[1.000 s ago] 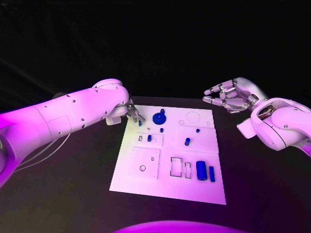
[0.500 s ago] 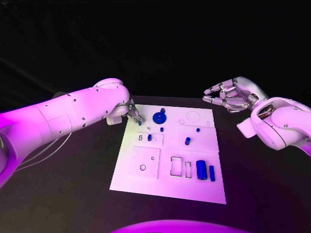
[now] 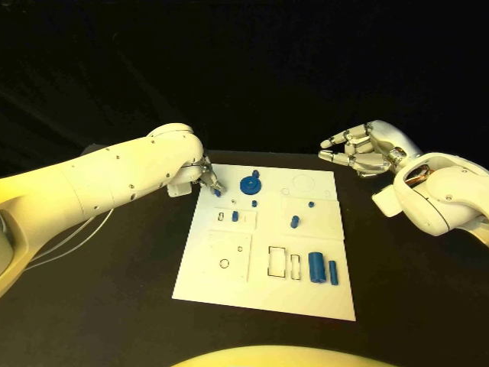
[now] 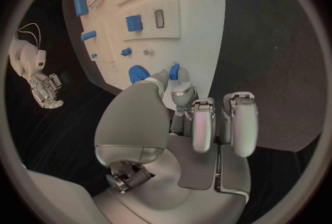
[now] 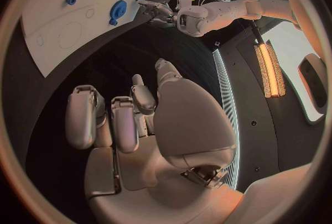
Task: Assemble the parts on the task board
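Observation:
The white task board (image 3: 261,283) lies in the middle of the black table. My left hand (image 3: 206,177) is at its far left corner and pinches a small blue part (image 4: 174,71) between thumb and a fingertip, low over the board's edge. A blue gear (image 3: 250,184) sits just right of that hand. Two blue blocks (image 3: 316,268) stand near the board's near right, and small blue pegs (image 3: 294,222) sit mid-board. My right hand (image 3: 358,149) hangs above the table beyond the far right corner, fingers loosely curved and apart, holding nothing.
Black tabletop (image 3: 421,290) surrounds the board on all sides. Empty outlined slots (image 3: 276,262) and a ring mark (image 3: 224,264) show on the board's near half. My left arm (image 3: 102,183) stretches over the table's left side.

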Available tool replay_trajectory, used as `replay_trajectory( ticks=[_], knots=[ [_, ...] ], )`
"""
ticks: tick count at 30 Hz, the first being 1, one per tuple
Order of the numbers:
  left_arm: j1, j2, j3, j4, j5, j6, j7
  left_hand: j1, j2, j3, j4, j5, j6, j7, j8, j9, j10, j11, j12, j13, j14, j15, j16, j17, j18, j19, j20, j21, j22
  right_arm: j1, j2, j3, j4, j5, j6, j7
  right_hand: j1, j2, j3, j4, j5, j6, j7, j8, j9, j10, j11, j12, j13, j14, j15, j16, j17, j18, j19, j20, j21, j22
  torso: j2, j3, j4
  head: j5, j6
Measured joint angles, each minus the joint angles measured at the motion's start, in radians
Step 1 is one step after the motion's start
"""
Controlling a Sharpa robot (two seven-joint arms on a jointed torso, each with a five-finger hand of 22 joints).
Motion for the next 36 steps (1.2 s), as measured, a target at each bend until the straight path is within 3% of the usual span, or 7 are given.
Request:
replay_trajectory(
  ticks=[3, 7, 12, 15, 21, 31, 36],
  knots=[
    [0.0, 0.0, 0.0, 0.0, 0.003, 0.0, 0.001, 0.046, 0.004, 0.054, -0.015, 0.0, -0.002, 0.002, -0.013, -0.017, -0.005, 0.002, -0.007, -0.007, 0.0, 0.0, 0.0, 0.0, 0.0, 0.0, 0.0, 0.0, 0.0, 0.0, 0.0, 0.0, 0.0, 0.0, 0.0, 0.0, 0.0, 0.0, 0.0, 0.0, 0.0, 0.0, 0.0, 0.0, 0.0, 0.0, 0.0, 0.0, 0.003, 0.0, 0.0, 0.0, 0.0, 0.0, 0.0, 0.0, 0.0, 0.0, 0.0, 0.0, 0.0003, 0.0, -0.001],
    [0.0, -0.001, 0.0, 0.0, 0.011, 0.0, 0.002, 0.093, -0.016, 0.166, -0.049, 0.0, -0.007, 0.008, -0.022, -0.025, -0.009, 0.002, -0.01, -0.015, 0.0, 0.0, 0.0, 0.0, 0.0, 0.0, 0.0, 0.0, 0.0, 0.0, 0.0, 0.0, 0.0, 0.0, 0.0, 0.0, 0.0, 0.0, 0.0, 0.0, 0.0, 0.0, 0.0, 0.0, 0.0, 0.0, 0.0, 0.0, 0.002, 0.0, 0.0, 0.0, 0.0, 0.0, 0.0, 0.0, 0.0, 0.0, 0.0, 0.0, 0.0004, 0.0, -0.002],
    [0.0, -0.016, 0.0, 0.015, 0.031, -0.005, 0.005, 0.1, -0.023, 0.217, 0.002, 0.009, -0.003, 0.01, 0.003, -0.015, -0.002, 0.003, -0.01, -0.015, -0.004, 0.004, 0.0, 0.0, 0.0, 0.0, 0.0, 0.0, 0.0, 0.0, 0.0, 0.0, -0.001, 0.0, 0.0, 0.0, 0.0, 0.0, 0.0, 0.0, 0.0, 0.0, 0.0, 0.0, 0.0, 0.0, 0.0, 0.0, 0.002, 0.0, 0.0, 0.0, 0.0, 0.0, 0.0, 0.0, 0.0, 0.0, -0.001, 0.0, 0.0008, 0.001, -0.003],
    [0.0, -0.035, 0.0, 0.037, 0.046, -0.014, 0.006, 0.084, -0.039, 0.232, 0.016, 0.011, -0.003, 0.01, 0.018, -0.003, 0.003, 0.001, -0.01, -0.015, -0.004, 0.004, 0.0, 0.0, 0.0, 0.0, 0.0, 0.0, 0.0, 0.0, -0.001, 0.0, -0.002, 0.0, 0.0, 0.0, 0.0, 0.0, 0.0, 0.0, 0.0, 0.0, 0.0, 0.0, 0.0, 0.0, 0.0, 0.0, 0.002, 0.0, 0.0, 0.0, 0.0, 0.0, 0.0, 0.0, 0.0, 0.0, -0.002, 0.0, 0.0012, 0.001, -0.003],
    [0.0, -0.093, 0.0, 0.119, 0.086, -0.044, 0.008, 0.065, -0.058, 0.265, 0.003, 0.011, -0.001, 0.009, 0.032, 0.004, 0.008, 0.003, -0.01, -0.015, -0.004, 0.004, 0.0, 0.0, 0.0, 0.0, 0.0, 0.0, 0.0, 0.0, -0.001, 0.0, -0.004, 0.0, 0.0, 0.0, 0.0, 0.0, 0.0, 0.0, 0.0, 0.0, 0.0, 0.0, 0.0, 0.0, 0.0, 0.0, 0.002, 0.0, 0.0, 0.0, 0.0, 0.0, 0.0, 0.0, 0.0, 0.0, -0.002, 0.0001, 0.0021, 0.002, -0.001],
    [-0.001, -0.177, 0.0, 0.271, 0.13, -0.105, 0.02, 0.049, -0.063, 0.28, -0.005, 0.011, -0.001, 0.009, 0.045, 0.009, 0.011, 0.0, -0.01, -0.018, -0.004, 0.004, 0.0, 0.001, 0.0, 0.0, 0.0, 0.0, 0.0, -0.002, -0.001, -0.001, -0.005, 0.0, 0.001, -0.001, 0.0, 0.0, 0.0, 0.0, 0.0, 0.0, 0.0, 0.0, 0.0, 0.0, 0.0, 0.0, 0.002, 0.0, 0.0, 0.0, 0.001, 0.0, 0.0, 0.0, 0.0, 0.0, -0.001, -0.0005, 0.0015, 0.007, 0.0],
    [-0.014, -0.214, 0.0, 0.339, 0.12, -0.141, 0.04, 0.039, -0.073, 0.301, -0.014, 0.011, -0.001, 0.009, 0.055, 0.012, 0.013, -0.002, -0.01, -0.023, -0.004, 0.004, 0.0, 0.001, 0.0, 0.0, 0.0, 0.0, 0.0, -0.004, -0.002, -0.001, -0.005, 0.0, 0.002, -0.001, 0.0, 0.0, 0.0, 0.0, 0.0, 0.0, 0.0, 0.0, 0.0, 0.0, 0.0, 0.0, 0.002, 0.0, 0.0, 0.0, 0.001, 0.0, 0.0, 0.0, 0.0, 0.0, 0.0, -0.0009, 0.0017, 0.008, -0.004]
  ],
)
